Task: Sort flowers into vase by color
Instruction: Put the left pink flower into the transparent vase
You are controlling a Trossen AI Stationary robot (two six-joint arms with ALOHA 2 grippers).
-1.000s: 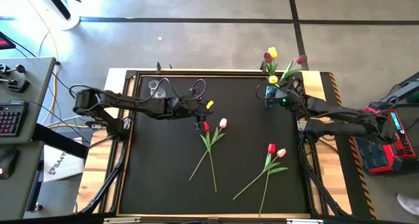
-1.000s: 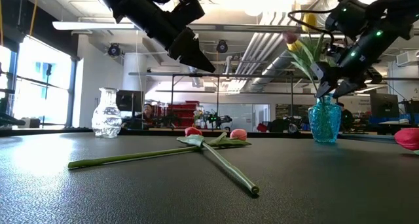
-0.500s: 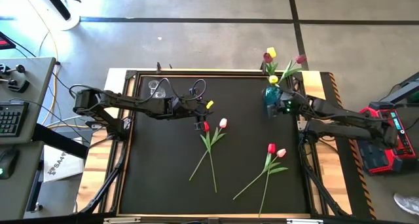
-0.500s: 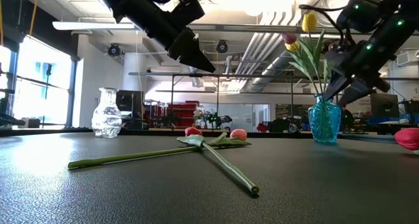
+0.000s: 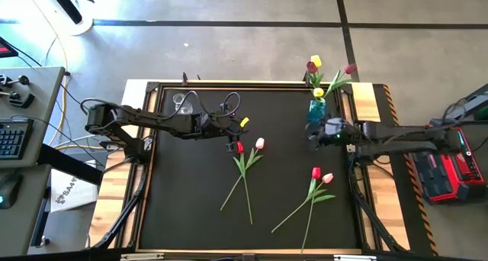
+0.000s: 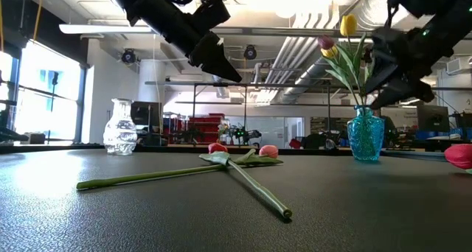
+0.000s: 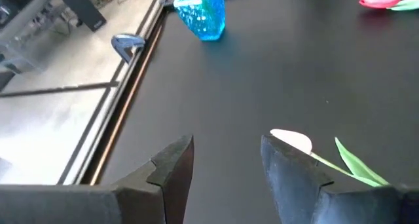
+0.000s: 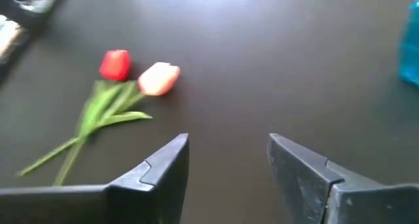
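Two tulips, red [image 5: 239, 147] and pink [image 5: 260, 143], lie crossed on the black mat at mid-table. My left gripper [image 5: 232, 143] hangs open above them, clear of the mat in the low view [image 6: 219, 63]; the pale pink head [image 7: 291, 141] shows beside one finger. A second red tulip [image 5: 316, 172] and pink tulip [image 5: 328, 178] lie nearer the right. My right gripper [image 5: 313, 136] is open and empty, just on the near side of the blue vase [image 5: 316, 108], facing that pair [image 8: 116, 63]. The blue vase holds yellow and maroon tulips [image 6: 346, 38].
A clear glass vase [image 5: 181, 102] stands at the far left corner of the mat and holds no flowers. The mat has a raised frame [image 5: 152, 177] around it. Bare mat lies along the left side and between the two tulip pairs.
My right gripper has drawn back from the top of the blue vase toward the table's near edge and come lower, turning to face the mat's middle; it stays open. The tulips in the blue vase stand where they were. My left arm has kept still.
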